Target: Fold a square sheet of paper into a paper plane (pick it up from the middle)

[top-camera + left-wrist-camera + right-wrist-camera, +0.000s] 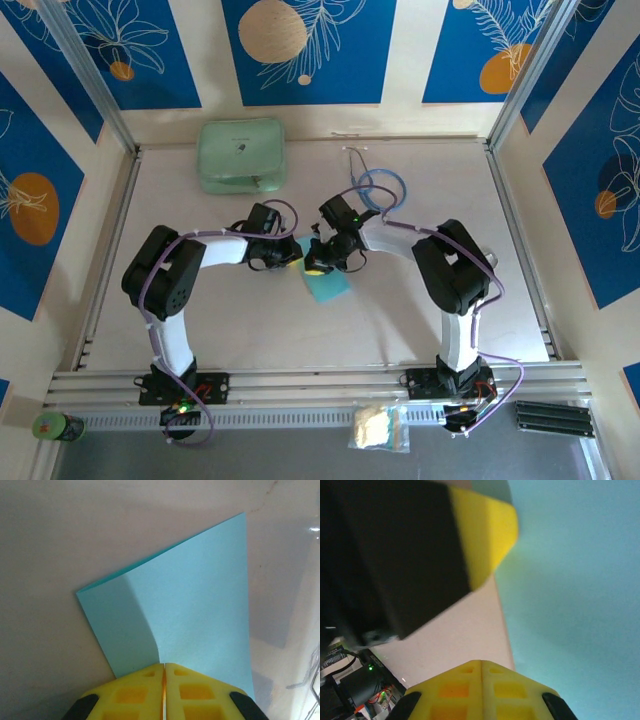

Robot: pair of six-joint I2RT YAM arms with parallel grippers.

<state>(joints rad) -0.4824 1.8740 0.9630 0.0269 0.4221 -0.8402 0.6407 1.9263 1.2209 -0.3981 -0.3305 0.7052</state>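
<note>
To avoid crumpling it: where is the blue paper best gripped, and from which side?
Probably the raised edge of the paper, entered edge-on from the side of the left gripper: there it curves up off the table, while its far edge seems flat.

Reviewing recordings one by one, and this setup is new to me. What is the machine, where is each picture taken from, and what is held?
Two robot arms are bolted at the near edge of a table. The wide picture looks down from above and behind them. The other two come from cameras on the wrists. On the table lie a mint-green case, a stethoscope and a light-blue square sheet of paper. The left gripper is shut and seems to pinch the paper where it bends upward. The right gripper is shut at the paper's edge; whether it grips the paper is unclear.
</note>
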